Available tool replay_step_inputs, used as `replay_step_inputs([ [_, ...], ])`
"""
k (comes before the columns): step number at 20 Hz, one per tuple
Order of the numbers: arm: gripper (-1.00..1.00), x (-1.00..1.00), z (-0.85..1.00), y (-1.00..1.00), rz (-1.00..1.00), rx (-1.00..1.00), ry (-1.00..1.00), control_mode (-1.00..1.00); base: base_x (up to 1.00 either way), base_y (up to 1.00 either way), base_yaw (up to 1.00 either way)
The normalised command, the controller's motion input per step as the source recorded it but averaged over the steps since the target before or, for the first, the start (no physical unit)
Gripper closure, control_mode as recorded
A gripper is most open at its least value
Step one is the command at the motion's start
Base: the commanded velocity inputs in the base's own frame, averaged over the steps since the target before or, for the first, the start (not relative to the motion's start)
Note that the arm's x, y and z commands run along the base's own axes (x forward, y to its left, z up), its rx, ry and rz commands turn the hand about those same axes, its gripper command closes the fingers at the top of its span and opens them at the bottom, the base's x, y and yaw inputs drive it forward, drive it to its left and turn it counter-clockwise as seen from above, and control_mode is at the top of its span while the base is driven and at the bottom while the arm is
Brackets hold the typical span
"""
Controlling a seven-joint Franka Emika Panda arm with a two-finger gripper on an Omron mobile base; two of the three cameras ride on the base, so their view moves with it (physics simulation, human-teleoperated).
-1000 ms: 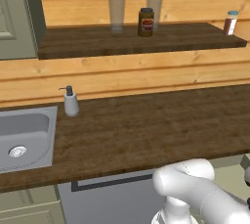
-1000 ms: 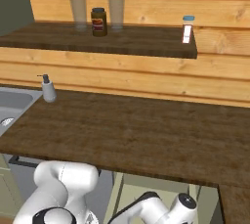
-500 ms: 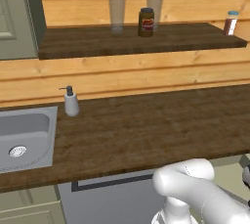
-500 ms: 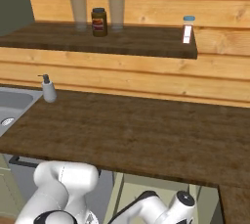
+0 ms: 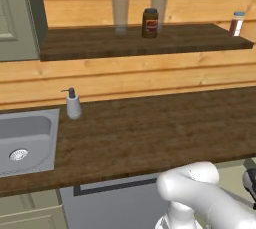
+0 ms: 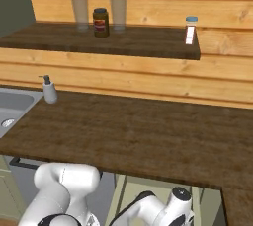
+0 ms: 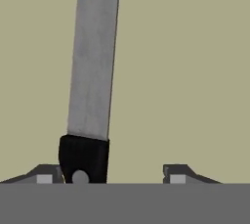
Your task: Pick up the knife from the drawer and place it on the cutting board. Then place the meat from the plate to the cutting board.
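Down in the drawer (image 7: 195,71), the gripper (image 7: 111,174) hangs spread over the knife (image 7: 93,71), handle beside one fingertip, not yet pinched; nothing, it seems, has reached the cutting board so far.

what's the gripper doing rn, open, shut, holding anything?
Gripper: open, not holding anything; the knife lies between its fingertips, handle against one tip, with a gap to the other.
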Motion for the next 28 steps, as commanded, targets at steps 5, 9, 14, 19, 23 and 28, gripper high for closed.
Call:
replay_step_inputs([
  [5,1.00,-0.37,-0.40,0.00,-0.01,0.01,0.00,-1.00,0.00,0.00,0.00],
  [9,1.00,-0.50,-0.10,0.00,0.00,0.05,0.00,-1.00,0.00,0.00,0.00],
  [14,1.00,-0.70,0.12,0.00,-0.03,0.07,0.04,-1.00,0.00,0.00,0.00],
  [19,1.00,-0.67,0.76,-0.01,-0.12,0.02,0.10,-1.00,0.00,0.00,0.00],
  [23,1.00,-0.64,1.00,-0.13,-0.07,0.01,0.10,-1.00,0.00,0.00,0.00],
  [28,1.00,-0.81,1.00,-0.04,-0.04,0.01,0.01,-1.00,0.00,0.00,0.00],
])
